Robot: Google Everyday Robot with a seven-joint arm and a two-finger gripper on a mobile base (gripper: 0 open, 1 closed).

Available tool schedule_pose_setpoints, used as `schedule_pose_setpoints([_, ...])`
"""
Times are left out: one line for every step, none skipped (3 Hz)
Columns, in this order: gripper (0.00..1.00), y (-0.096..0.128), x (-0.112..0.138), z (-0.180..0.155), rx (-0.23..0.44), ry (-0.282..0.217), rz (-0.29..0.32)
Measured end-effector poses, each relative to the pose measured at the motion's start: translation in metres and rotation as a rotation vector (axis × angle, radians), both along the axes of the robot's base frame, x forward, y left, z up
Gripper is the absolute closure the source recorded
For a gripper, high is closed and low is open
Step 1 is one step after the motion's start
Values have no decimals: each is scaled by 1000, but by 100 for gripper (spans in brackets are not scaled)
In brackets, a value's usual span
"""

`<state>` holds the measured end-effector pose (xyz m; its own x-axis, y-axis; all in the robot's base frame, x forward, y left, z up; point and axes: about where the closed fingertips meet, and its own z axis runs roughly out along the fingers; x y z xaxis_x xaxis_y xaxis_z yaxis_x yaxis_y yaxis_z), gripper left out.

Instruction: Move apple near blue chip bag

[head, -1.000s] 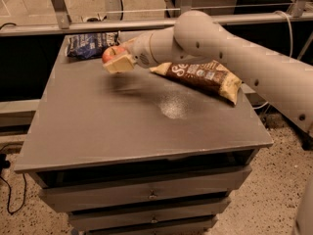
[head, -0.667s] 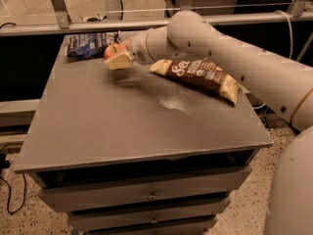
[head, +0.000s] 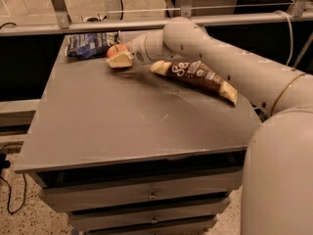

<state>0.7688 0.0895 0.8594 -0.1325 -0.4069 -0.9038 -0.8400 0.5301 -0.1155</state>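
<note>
The red-orange apple sits by my gripper near the far left of the grey table. The cream fingers are opening around the apple, low over the table top. The dark navy-blue chip bag with white print lies flat at the table's far-left corner, just left of the apple and close to it. My white arm reaches in from the right across the back of the table.
A larger brown and tan "Sea Salt" bag lies at the back right, under my arm. A metal rail runs behind the table. Drawers sit below the table's front edge.
My gripper has carried the apple slightly back and down, close to the blue chip bag. The two bags have not moved.
</note>
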Motion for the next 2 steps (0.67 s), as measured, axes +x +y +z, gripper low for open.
schedule_pose_setpoints([38, 4, 13, -7, 22, 2, -15])
schedule_pose_setpoints([15, 6, 21, -9, 36, 0, -22])
